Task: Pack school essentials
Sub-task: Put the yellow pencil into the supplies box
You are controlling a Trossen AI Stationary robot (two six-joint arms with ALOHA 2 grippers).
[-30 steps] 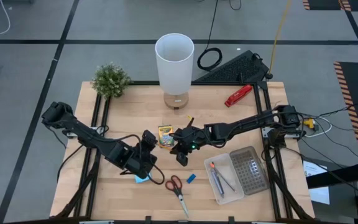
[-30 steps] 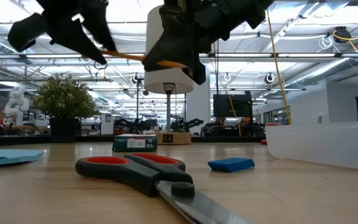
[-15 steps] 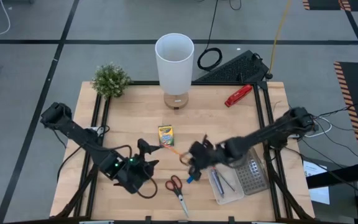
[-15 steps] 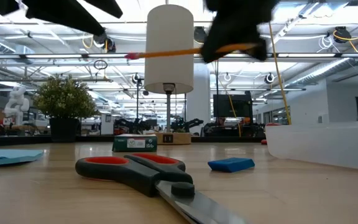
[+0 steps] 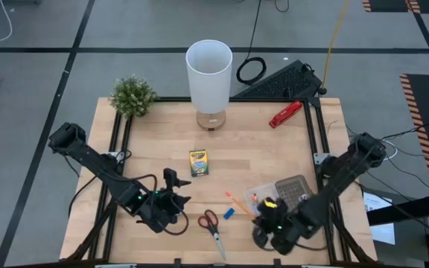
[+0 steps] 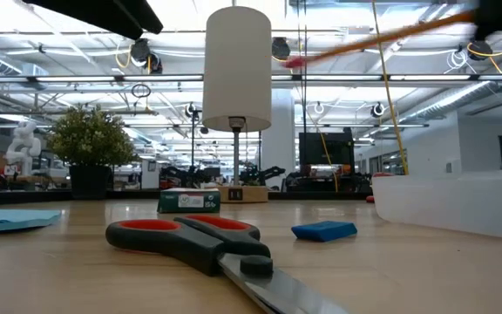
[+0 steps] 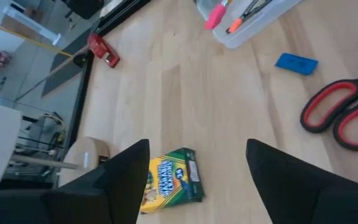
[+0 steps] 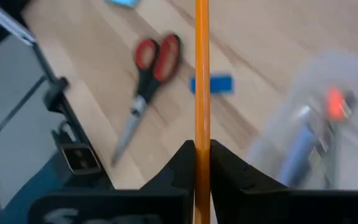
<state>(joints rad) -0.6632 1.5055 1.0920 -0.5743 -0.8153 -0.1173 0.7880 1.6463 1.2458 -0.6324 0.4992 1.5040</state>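
Note:
My right gripper (image 5: 255, 216) is shut on an orange pencil (image 5: 237, 202) with a pink eraser end (image 6: 293, 61), at the near-left corner of the clear tray (image 5: 298, 195). My left gripper (image 5: 176, 187) hangs open above the table's near left, touching nothing. Between its fingers in the left wrist view lies the yellow-green crayon box (image 7: 169, 180), flat on the wood. The red-handled scissors (image 5: 211, 223) and the small blue eraser (image 5: 229, 213) lie flat near the front edge. A corner of the blue sticky-note pad (image 6: 11, 218) shows in the low view. My right gripper pinches the orange pencil's shaft (image 8: 202, 134) between its two fingers, which lie across it. The pencil is lifted clear of the table. It juts forward from the fingers, tilted, with its pink eraser end (image 5: 228, 195) pointing toward the table's middle.
A white cylinder lamp (image 5: 209, 71) stands at the far middle, a small green plant (image 5: 132, 95) at the far left and a red stapler-like tool (image 5: 284, 115) at the far right. The tray (image 7: 247, 18) holds pens. Bare wood lies around the crayon box (image 5: 199, 162).
My right gripper has carried the pencil from beside the crayon box toward the table's near right, to the tray's near-left corner, and the pencil has tipped from level to slanting. My left gripper has drawn back a little toward the near edge.

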